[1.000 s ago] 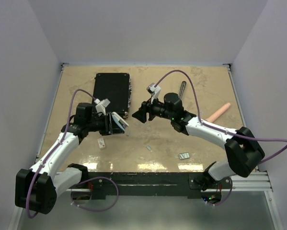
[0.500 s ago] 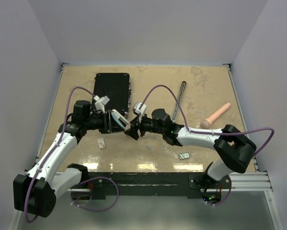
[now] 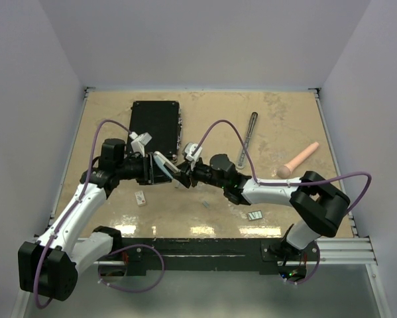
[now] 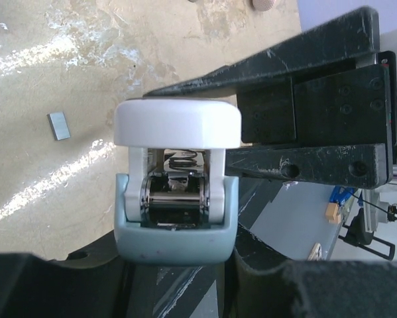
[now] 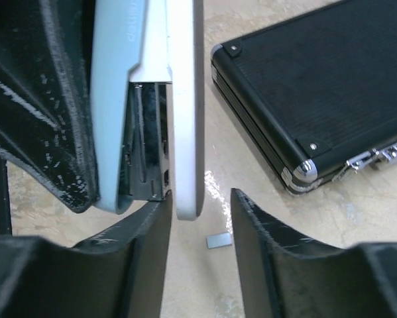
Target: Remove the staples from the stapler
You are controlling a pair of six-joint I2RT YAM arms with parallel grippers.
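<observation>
The main risk is a poor bite. The right claw stands part open astride the tip of the stapler. One finger is pressed in at the seam between the white top arm and the pale blue base, and the other is clear of the white arm, so nothing is gripped yet. If it closes off-centre like this, I judge it may slide off the rounded tip, or squeeze the two halves together instead of prising them apart. A hard pull could also twist the stapler in the left claw, which is clamped round its base and holds it in the air just in front of the black case. Should the hinge snap open, any strip inside could fly out and scatter; whether any are left inside cannot be told. Loose staples lie on the worktop near its front edge, with a smaller strip just in front of the two claws. A second ago the right claw was well apart from the stapler; it has now come across and down to the tip. Its forearm has swung low, uncovering the silver bar. The left claw has shifted the stapler only slightly, and the loose strips have not moved.
</observation>
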